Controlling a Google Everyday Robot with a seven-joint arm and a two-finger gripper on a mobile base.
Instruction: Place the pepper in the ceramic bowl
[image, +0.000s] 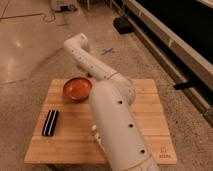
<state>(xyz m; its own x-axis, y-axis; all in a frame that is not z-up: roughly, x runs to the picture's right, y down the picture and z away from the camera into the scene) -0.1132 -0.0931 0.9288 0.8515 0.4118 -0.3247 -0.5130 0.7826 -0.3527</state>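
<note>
While the arm fills the middle of the view, the gripper sits at the far end of it, just at the right rim of the ceramic bowl and mostly hidden behind the forearm. It is partly open; whether it is holding anything, I cannot tell. Pepper is not discernible, so its location is unknown. The bowl stands at the back left of the wooden table, its orange inside showing nothing. A black flat object lies near the left edge, well apart from the bowl. A sliver of white bottle peeks out beside the arm.
</note>
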